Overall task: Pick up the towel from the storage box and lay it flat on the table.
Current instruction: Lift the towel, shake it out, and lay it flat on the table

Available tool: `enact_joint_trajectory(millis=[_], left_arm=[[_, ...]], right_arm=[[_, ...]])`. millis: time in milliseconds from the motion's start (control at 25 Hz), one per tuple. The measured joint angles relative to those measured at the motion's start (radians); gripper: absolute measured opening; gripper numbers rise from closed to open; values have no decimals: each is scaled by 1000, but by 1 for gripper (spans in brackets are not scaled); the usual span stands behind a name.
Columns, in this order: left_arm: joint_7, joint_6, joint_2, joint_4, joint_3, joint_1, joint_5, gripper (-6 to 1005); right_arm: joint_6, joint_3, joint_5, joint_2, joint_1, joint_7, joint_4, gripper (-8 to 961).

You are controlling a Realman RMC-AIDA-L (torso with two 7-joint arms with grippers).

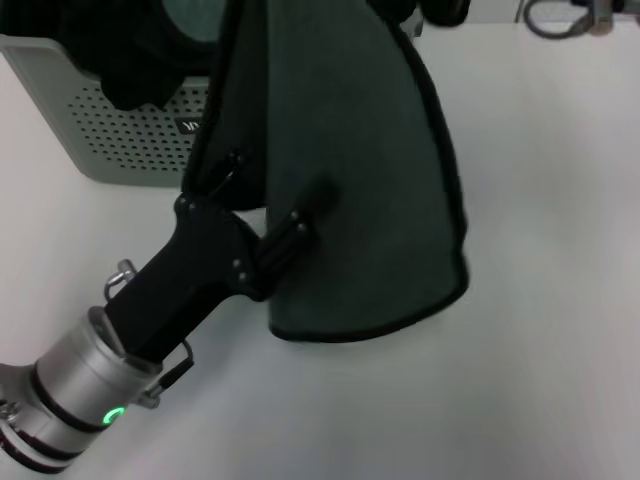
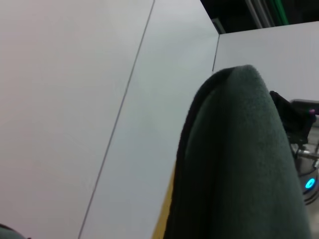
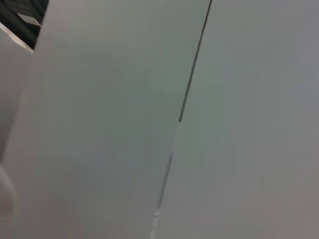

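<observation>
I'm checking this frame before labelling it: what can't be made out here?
- Head view: the towel hangs from above the picture's top edge, so what holds it is cut off.
- Head view: the storage box interior is hidden by dark cloth.
- Right wrist view: only the table shows; the right end effector is out of view.

Odds and ends lying around the edges of the scene

In the head view, a black cloth (image 1: pixel 130 60) is slumping in the upper left of the frame, a paler teal cloth (image 1: pixel 190 18) is showing just right of it at the top edge, and a grey cable loop (image 1: pixel 552 20) is curling in the upper right corner. In the left wrist view, a green strip (image 2: pixel 279 11) is showing against darkness at upper right.
</observation>
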Motion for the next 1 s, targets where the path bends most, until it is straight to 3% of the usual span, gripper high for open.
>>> enact_joint_trajectory(millis=[200, 640, 1000], left_arm=[[31, -6, 0, 11, 7, -3, -5, 682], [39, -40, 0, 2, 7, 20, -40, 682], [84, 55, 5, -3, -8, 71, -45, 681]], right_arm=[[67, 24, -6, -12, 45, -10, 100, 2], [148, 103, -9, -35, 25, -2, 71, 1], [192, 116, -26, -90, 44, 22, 65, 1]])
